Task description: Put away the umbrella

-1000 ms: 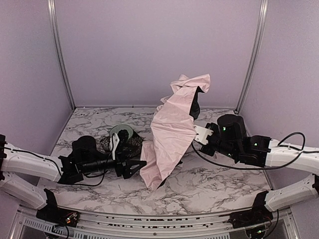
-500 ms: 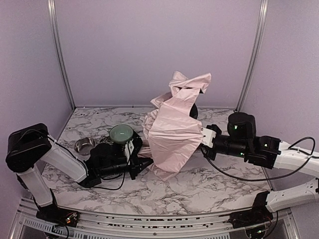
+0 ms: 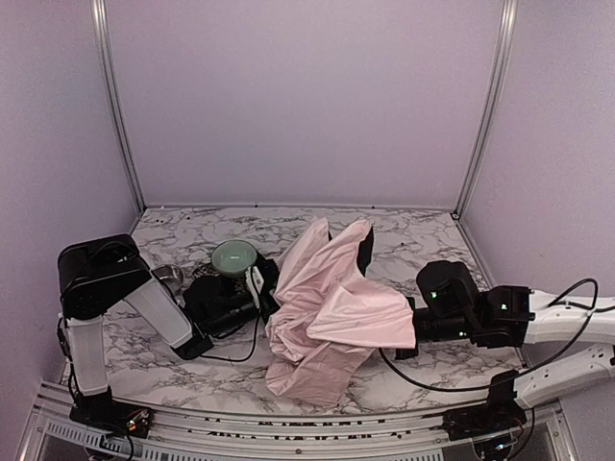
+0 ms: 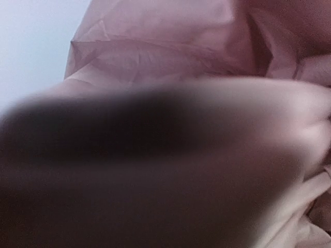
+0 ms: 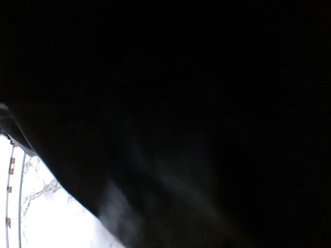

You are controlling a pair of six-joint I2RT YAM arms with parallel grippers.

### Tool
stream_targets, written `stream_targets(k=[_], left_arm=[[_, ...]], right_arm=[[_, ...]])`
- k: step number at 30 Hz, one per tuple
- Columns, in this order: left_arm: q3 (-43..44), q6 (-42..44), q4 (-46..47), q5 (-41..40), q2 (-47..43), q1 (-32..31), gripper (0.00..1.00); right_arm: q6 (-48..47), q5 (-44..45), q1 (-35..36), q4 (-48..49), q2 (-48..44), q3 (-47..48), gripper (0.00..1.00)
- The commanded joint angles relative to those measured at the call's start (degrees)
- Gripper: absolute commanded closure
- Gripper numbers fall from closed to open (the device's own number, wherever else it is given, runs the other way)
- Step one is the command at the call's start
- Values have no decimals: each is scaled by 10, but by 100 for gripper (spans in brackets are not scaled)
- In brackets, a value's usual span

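On the marble table (image 3: 432,240), centre-front: umbrella (image 3: 332,307) lies half-collapsed, its pink canopy heaped between both arms, two peaks of cloth standing at the rear.
Left claw (image 3: 261,288): closed at the canopy's left edge, cloth pressed against its camera; whether a fold is caught cannot be told.
Right claw: closed, buried under the canopy's right side; its camera sees mostly darkness.
Handling: likely light and limp, the cloth sliding and bunching rather than keeping shape; thin ribs beneath probably bend easily.
Where to hold: shaft or handle, both hidden now, should give firmer purchase than loose fabric.
Nearby: green bowl (image 3: 234,256), near the left claw on its far side.
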Motion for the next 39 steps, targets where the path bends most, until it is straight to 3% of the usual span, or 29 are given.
stream_targets(k=[1, 6, 15, 16, 19, 21, 23, 28, 32, 34, 37, 39], left_arm=[[-21, 26, 71, 25, -5, 14, 100], [-28, 38, 14, 66, -19, 14, 100], [-41, 74, -3, 21, -27, 14, 96], [-41, 64, 0, -2, -28, 14, 87], [-55, 22, 17, -120, -48, 14, 44], [-64, -4, 4, -205, -75, 14, 27], [-61, -22, -53, -276, -113, 15, 19], [-1, -53, -314, -375, -215, 14, 1], [-48, 9, -332, -318, -317, -12, 2], [-77, 82, -342, -268, -381, -54, 8], [-105, 187, -451, -122, -459, -134, 15], [-108, 189, -513, -28, -491, -161, 17]], right_arm=[[-24, -72, 25, 7, 12, -33, 100], [-23, -57, 37, 33, 73, -59, 100], [-2, -31, 61, -3, 237, -21, 100], [6, -32, 61, -6, 249, -18, 100], [20, -33, 60, -22, 282, -11, 100], [26, -42, 58, -34, 295, -4, 100], [30, -62, 48, -47, 304, 8, 100], [32, -79, 17, -77, 317, 27, 100], [35, -93, 1, -89, 322, 39, 100], [37, -99, -2, -92, 329, 46, 100], [40, -106, -5, -99, 347, 56, 100], [44, -108, -5, -103, 360, 65, 100]])
